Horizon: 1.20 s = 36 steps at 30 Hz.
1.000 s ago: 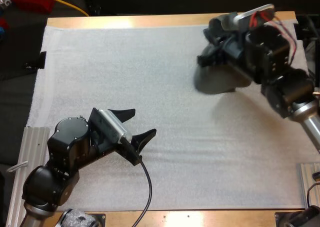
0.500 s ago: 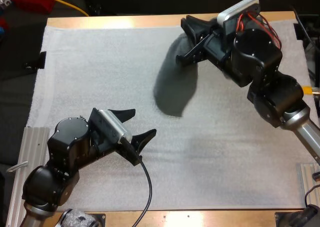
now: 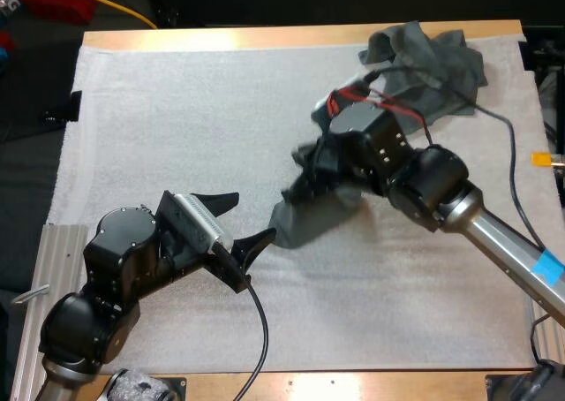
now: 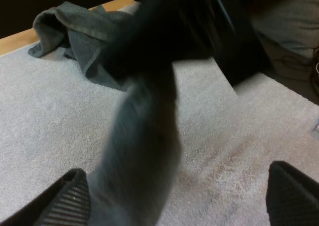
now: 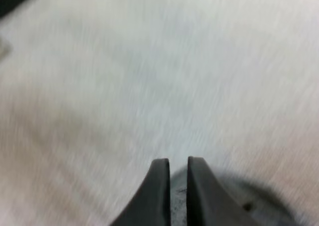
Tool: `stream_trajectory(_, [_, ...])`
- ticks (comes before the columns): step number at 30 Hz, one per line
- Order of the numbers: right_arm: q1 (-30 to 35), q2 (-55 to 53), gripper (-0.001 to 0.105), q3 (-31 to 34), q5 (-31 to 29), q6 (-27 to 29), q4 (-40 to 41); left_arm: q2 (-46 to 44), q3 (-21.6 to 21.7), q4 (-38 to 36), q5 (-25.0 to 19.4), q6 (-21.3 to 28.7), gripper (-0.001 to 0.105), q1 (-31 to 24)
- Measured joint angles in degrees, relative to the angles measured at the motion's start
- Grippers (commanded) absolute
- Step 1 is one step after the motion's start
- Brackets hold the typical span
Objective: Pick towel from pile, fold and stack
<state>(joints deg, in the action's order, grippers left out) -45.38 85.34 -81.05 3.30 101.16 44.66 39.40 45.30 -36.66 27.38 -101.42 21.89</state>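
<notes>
Towel (image 3: 300, 217) at mid-frame on the white mat (image 3: 177, 109), pinched in the nearly closed right gripper (image 3: 316, 167), apart from the crumpled pile (image 3: 433, 61) at upper right. Left gripper (image 3: 253, 216) at lower left, fingers wide apart, empty. Picked, by the look of it; folding and stacking yet to do.

Blur smears the towel (image 4: 142, 136), its top lost against the right arm (image 4: 224, 37).

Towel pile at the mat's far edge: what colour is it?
Plain dark grey-green; the towel pile shows best in the left wrist view.
</notes>
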Motion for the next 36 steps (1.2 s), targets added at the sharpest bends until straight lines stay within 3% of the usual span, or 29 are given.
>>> stream_trajectory(8, [-7.9, 0.0, 0.001, 4.2, 5.1, 0.0, 12.3, 0.0, 0.0, 0.0, 0.0, 0.1, 0.071, 0.0])
stream_trajectory(17, [-21.6, -0.1, 0.001, 9.6, 5.4, -0.2, 16.6, 0.0, 0.0, 0.0, -0.2, 0.3, 0.071, 0.0])
stream_trajectory(21, [-23.9, -0.1, 0.004, 11.2, 4.5, -1.6, 17.0, 0.1, 0.0, 0.0, -0.2, 0.3, 0.071, 0.0])
stream_trajectory(25, [-23.7, -0.4, 0.024, 11.2, 0.1, -3.7, 17.0, 0.1, 0.0, 0.0, -0.2, 0.3, 0.071, 0.0])
stream_trajectory(29, [-23.6, -1.8, 0.069, 11.3, -6.1, -4.0, 16.9, 0.1, 0.0, 0.0, -0.2, 0.5, 0.071, 0.0])
stream_trajectory(31, [-23.6, -2.8, 0.074, 11.3, -8.5, -4.1, 16.9, 0.1, 0.0, 0.0, -1.0, 0.8, 0.071, 0.0])
stream_trajectory(36, [-21.6, -5.2, 0.071, 11.3, -12.7, -4.1, 16.9, 0.1, 0.0, -0.1, -1.8, 1.0, 0.071, 0.0])
